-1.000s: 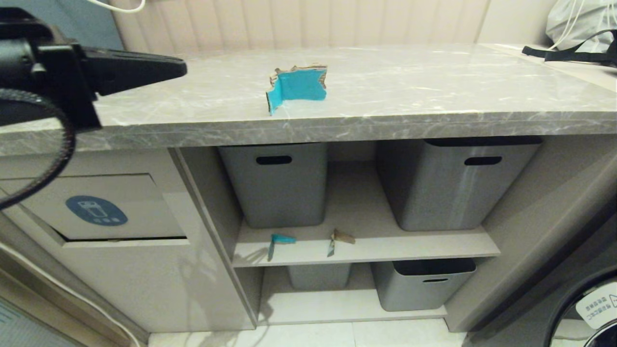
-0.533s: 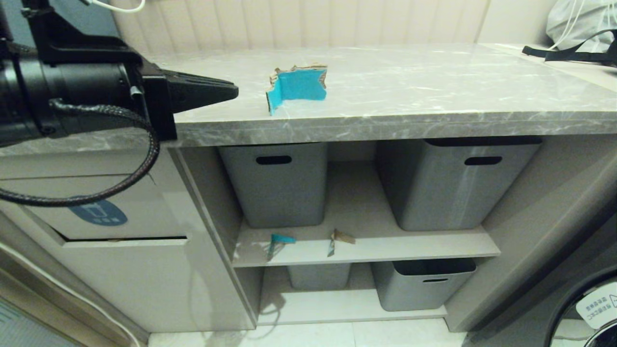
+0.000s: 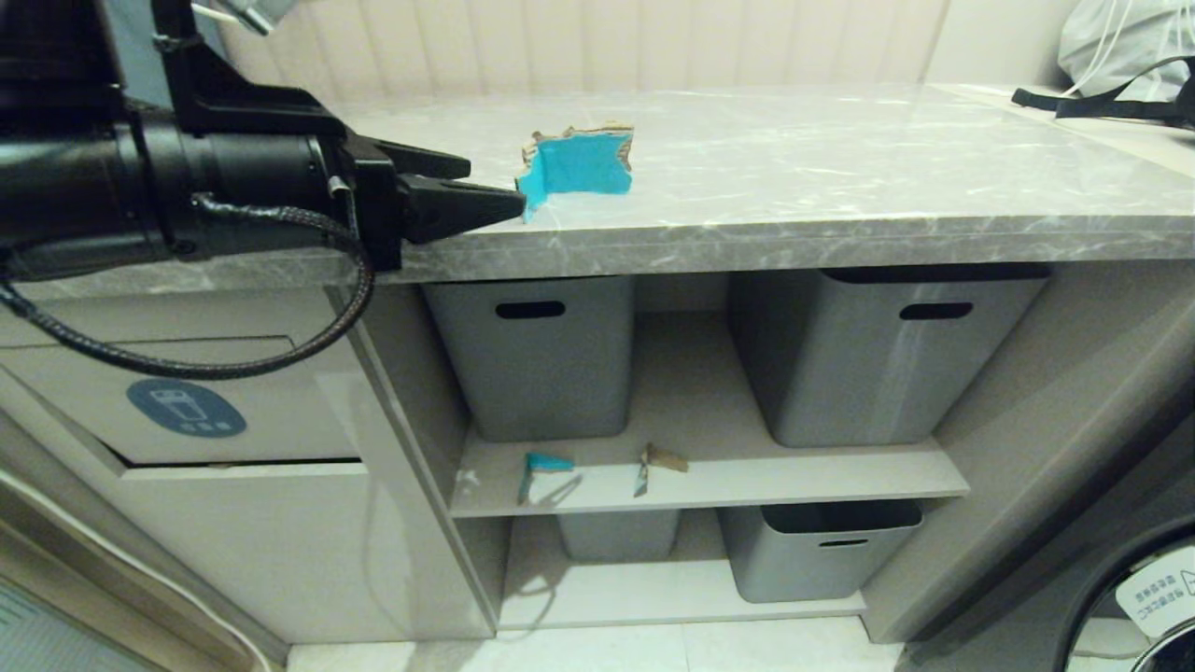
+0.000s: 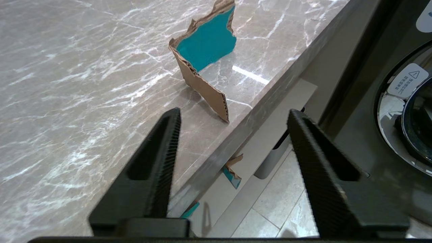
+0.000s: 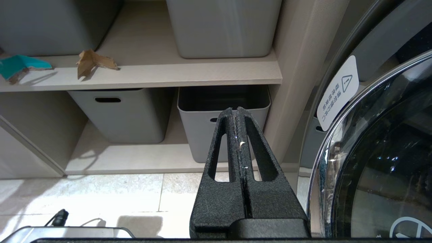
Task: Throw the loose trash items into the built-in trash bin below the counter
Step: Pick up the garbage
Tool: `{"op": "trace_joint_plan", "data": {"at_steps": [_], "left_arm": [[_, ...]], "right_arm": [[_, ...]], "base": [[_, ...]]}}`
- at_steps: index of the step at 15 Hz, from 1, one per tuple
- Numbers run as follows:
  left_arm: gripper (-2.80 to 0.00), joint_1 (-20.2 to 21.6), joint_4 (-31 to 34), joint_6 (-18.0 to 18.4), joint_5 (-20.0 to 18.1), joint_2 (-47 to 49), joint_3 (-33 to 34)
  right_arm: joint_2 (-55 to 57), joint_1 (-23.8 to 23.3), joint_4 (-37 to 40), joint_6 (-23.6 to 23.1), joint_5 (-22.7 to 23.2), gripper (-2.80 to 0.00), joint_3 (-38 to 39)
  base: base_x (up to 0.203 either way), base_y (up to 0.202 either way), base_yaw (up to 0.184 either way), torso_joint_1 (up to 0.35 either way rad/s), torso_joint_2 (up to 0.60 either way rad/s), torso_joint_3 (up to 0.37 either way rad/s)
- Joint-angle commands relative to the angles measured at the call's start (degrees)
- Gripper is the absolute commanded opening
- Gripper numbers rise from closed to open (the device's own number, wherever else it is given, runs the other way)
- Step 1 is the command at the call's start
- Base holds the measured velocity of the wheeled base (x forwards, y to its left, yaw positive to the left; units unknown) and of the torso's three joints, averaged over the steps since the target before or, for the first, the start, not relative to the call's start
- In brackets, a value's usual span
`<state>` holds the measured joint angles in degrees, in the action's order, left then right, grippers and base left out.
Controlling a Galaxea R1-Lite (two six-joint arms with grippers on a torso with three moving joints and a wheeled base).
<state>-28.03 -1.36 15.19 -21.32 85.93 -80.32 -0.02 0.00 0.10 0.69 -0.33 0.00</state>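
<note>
3 cardboard scraps are not yet in the bin, and the approach to the first one is the recent change. Nearest, the left pincer [image 3: 485,191] has come forward along the front edge of the surface [image 3: 840,177] during the last second; before, it was far at the left side, and now its tips are just beside the big bent scrap [image 3: 579,168]. The wrist view shows its jaws wide apart, with the scrap [image 4: 206,64] ahead of them and not yet between them, standing on its edge with the teal face toward the pincer. I judge that the arm needs 1 more short advance before the jaws close on the brown flap.

Below the surface, on the left, the trash bin flap [image 3: 187,406] with the blue sticker is shut, and no scrap is near it.

Further in, on the middle shelf [image 3: 709,476], the 2 small bits, one teal [image 3: 540,464] and one brown [image 3: 658,459], lie apart in front of the grey tubs [image 3: 532,359] and did not move.

Away from the work, the right pincer [image 5: 239,113] hangs low near the washing machine door [image 5: 381,152], pressed together and holding nothing.
</note>
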Motion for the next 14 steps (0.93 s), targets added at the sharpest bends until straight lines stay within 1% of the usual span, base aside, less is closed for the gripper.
{"op": "trace_joint_plan", "data": {"at_steps": [1,3,7,14], "left_arm": [[0.0,0.01,-0.08,0.1,-0.12,2.02,-0.69],[0.0,0.06,-0.13,0.1,0.22,5.46,-3.99],[0.0,0.08,-0.07,0.1,3.46,11.48,-10.64],[0.0,-0.1,-0.13,0.02,3.57,14.26,-13.98]], "right_arm": [[0.02,0.0,-0.01,0.02,-0.02,-2.8,0.0],[0.02,-0.08,-0.01,0.02,-0.02,-2.8,0.0],[0.02,0.0,-0.01,0.02,0.06,-2.8,0.0],[0.02,0.0,-0.01,0.02,-0.02,-2.8,0.0]], "base": [[0.0,0.0,0.0,0.0,0.0,0.0],[0.0,0.0,0.0,0.0,0.0,0.0],[0.0,0.0,0.0,0.0,0.0,0.0],[0.0,0.0,0.0,0.0,0.0,0.0]]}}
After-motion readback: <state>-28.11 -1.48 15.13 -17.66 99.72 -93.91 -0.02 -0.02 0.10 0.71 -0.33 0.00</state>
